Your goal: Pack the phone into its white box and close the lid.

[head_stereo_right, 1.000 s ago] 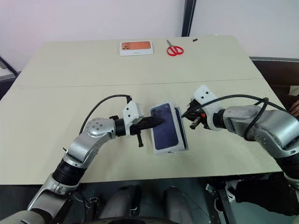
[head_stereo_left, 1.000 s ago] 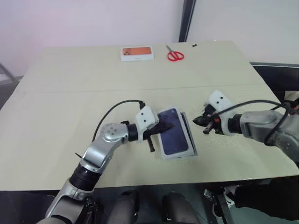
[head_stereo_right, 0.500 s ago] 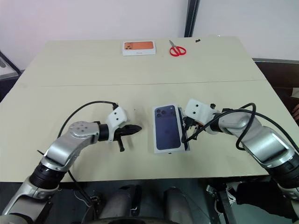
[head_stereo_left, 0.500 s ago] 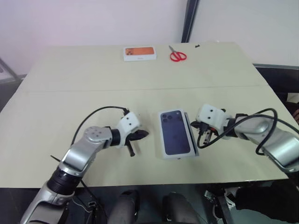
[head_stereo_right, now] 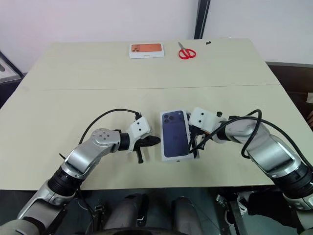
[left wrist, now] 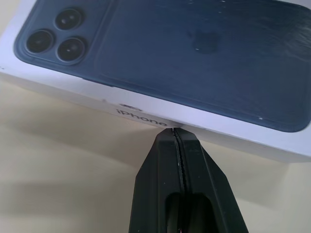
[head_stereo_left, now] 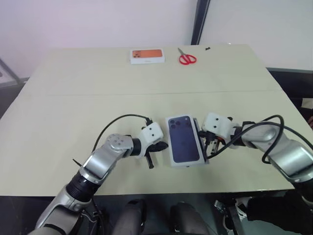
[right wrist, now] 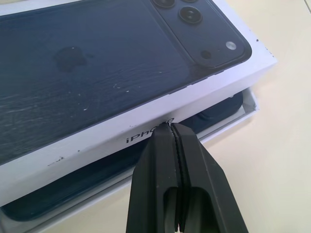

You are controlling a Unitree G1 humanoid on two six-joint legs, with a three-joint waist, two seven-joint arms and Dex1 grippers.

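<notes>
The lid, white with a dark phone picture on top, lies over the white box near the table's front edge. It sits askew: along its right side the navy phone shows in the tray beneath it. My left gripper is shut, and its tip touches the lid's left side wall. On the other side, my right gripper is also shut, with its tip against the lid's right side wall, above the exposed phone.
A small box with an orange picture and red scissors lie at the table's far edge. A seam runs across the tabletop. The box sits close to the table's front edge.
My left gripper came off the top of the lid, drew back left, then returned low to its left side. My right gripper dropped in against the lid's right side.
</notes>
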